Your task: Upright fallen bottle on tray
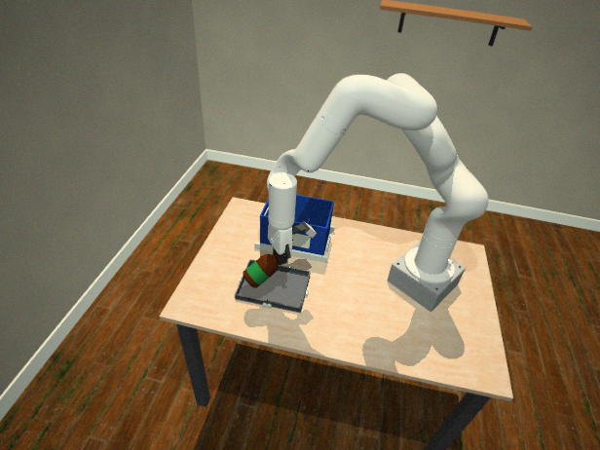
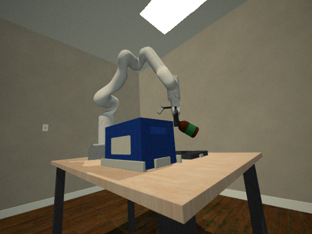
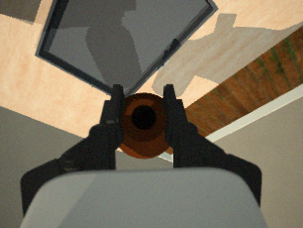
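My gripper (image 1: 281, 256) (image 2: 176, 123) (image 3: 144, 97) is shut on the neck of the brown bottle (image 1: 260, 271) (image 2: 188, 128) (image 3: 144, 130), which has a green label. The bottle hangs in the air, tilted, with its bottom pointing down and away from the crate. It is above the near left part of the dark grey tray (image 1: 287, 294) (image 2: 191, 153) (image 3: 163, 30), well clear of its floor. The blue crate (image 1: 318, 220) (image 2: 137, 142) stands just behind the tray.
The crate sits between low pale blocks (image 2: 123, 164) on the wooden table (image 1: 370, 312) (image 2: 177, 182). The arm's grey base (image 1: 425, 282) stands on the right of the table. A wall shelf (image 1: 455, 15) hangs high at the back.
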### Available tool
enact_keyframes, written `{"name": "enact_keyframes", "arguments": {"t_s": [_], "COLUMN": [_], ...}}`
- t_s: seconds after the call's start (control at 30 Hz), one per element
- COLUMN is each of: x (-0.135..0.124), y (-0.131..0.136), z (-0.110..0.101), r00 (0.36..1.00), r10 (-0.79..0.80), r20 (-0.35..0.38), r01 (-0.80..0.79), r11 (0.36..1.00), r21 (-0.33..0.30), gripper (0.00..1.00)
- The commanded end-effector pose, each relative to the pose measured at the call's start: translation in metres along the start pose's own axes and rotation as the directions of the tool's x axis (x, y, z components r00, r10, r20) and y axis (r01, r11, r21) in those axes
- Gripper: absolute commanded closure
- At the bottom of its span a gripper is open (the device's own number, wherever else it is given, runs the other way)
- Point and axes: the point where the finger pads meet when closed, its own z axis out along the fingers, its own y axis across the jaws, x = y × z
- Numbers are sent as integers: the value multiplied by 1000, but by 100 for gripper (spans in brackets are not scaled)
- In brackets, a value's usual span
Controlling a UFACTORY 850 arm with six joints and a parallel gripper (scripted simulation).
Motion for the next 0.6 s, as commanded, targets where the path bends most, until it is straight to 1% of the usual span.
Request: {"name": "enact_keyframes", "arguments": {"t_s": [0.0, 0.57], "x": [-1, -1], "y": [0, 0], "z": [-1, -1], "r00": [1000, 1000], "r10": [-6, -21], "r20": [2, 2], "r01": [6, 21], "r11": [1000, 1000], "r21": [0, 0], "gripper": [100, 100]}}
